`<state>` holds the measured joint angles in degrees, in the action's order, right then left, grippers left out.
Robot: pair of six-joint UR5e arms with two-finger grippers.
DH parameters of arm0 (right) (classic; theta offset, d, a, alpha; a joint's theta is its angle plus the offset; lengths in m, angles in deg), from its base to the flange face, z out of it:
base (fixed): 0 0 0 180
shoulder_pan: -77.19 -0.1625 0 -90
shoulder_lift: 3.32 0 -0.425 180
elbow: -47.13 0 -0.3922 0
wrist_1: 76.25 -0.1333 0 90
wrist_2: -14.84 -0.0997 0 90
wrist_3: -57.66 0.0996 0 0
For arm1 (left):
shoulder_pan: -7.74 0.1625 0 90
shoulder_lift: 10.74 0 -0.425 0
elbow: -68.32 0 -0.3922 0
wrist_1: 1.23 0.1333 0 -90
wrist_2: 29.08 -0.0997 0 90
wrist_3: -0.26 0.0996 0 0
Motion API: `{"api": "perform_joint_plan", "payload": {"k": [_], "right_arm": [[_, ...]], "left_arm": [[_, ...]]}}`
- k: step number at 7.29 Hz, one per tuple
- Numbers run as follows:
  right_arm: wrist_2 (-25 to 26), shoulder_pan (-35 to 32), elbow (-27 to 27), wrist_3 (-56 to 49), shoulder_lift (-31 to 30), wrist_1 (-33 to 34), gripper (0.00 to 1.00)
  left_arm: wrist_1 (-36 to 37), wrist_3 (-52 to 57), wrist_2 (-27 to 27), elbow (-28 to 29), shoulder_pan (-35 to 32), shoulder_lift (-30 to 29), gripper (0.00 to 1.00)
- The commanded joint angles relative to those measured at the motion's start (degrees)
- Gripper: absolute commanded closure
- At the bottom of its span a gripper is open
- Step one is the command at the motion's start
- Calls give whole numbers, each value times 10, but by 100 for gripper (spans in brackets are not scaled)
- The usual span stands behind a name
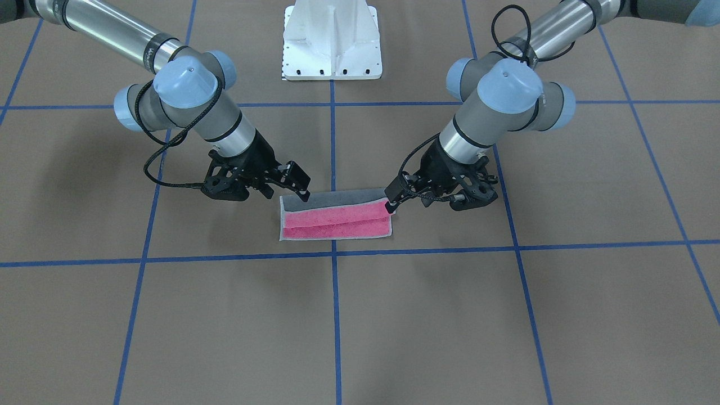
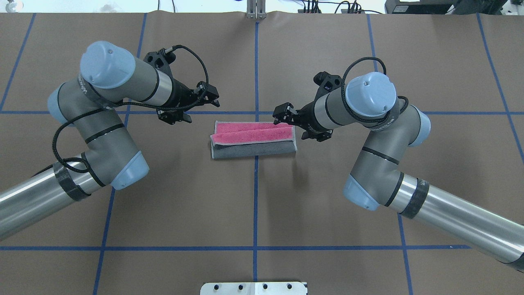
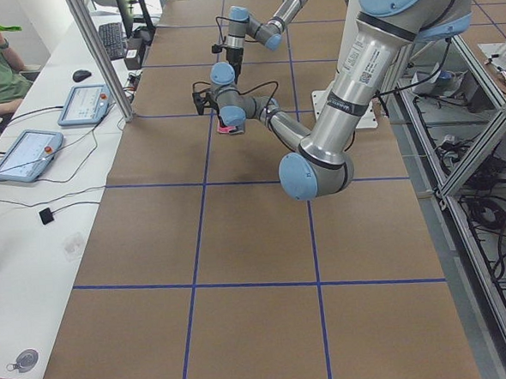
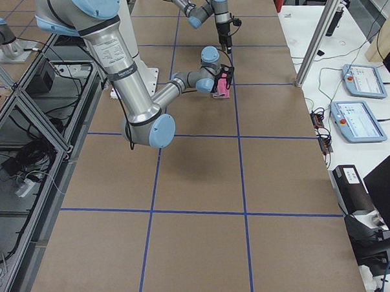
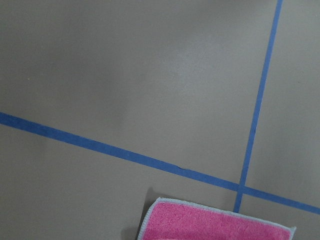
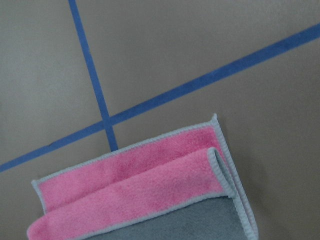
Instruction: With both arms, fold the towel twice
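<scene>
The towel (image 2: pixel 254 140) lies folded into a long strip on the brown table (image 2: pixel 184 196), across the centre blue tape line (image 2: pixel 255 192), pink showing on the far half and grey nearer the robot. I see the left gripper (image 1: pixel 391 198) at one end and the right gripper (image 1: pixel 302 187) at the other. Both have their fingers parted and hold nothing, though I can't judge whether they touch the towel.

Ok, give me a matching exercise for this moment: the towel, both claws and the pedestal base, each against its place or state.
Things:
1. towel
2. left claw
3. right claw
4. white pedestal base

Place or state:
A. open, by the towel's end on the overhead view's right
B. at the bottom edge of the overhead view
C. folded over, pink and grey both showing
D. open, by the towel's end on the overhead view's left

Pairs: 1-C, 2-D, 3-A, 4-B
</scene>
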<state>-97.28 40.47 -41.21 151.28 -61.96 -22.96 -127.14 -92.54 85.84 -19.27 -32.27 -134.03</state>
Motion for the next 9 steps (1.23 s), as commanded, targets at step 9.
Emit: {"api": "perform_joint_plan", "payload": {"k": [9], "right_arm": [[-18,-31,-4,-4,1,-4,1]], "left_arm": [[-60,-33,-75,101,73,-40,0]]}}
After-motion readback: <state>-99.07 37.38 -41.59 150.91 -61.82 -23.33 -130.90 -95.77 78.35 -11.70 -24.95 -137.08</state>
